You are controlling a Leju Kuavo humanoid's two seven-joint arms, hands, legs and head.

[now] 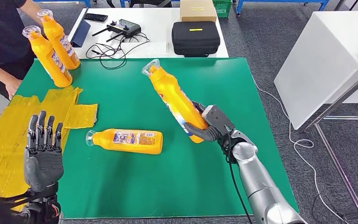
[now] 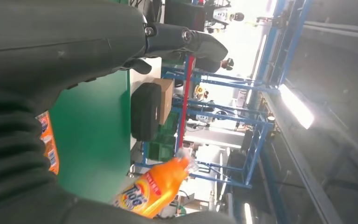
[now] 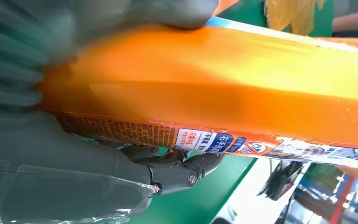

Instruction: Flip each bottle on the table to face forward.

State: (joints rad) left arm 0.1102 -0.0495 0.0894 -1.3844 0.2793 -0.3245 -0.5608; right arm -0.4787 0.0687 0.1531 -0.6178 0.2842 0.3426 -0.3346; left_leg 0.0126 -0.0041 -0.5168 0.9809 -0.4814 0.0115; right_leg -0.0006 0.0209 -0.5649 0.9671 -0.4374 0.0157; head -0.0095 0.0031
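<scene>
Right hand [image 1: 208,125]: grasps the tilted bottle [image 1: 172,95] near its base.
Left hand [image 1: 43,149]: released, fingers spread, left of lying bottle [image 1: 127,141].
Risk: low grip; top-heavy bottle may slip.

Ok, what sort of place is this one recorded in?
Most likely a robotics lab or workshop. A green mat covers the worktable, a remote controller with cables and a black case lie on the white table behind, and blue metal racks stand further back.

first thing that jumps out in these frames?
The right hand gripping a tilted orange bottle by its base, above the green table. Then a second bottle lying on its side mid-table, two standing bottles at the far left corner, and the left hand raised, holding nothing.
</scene>
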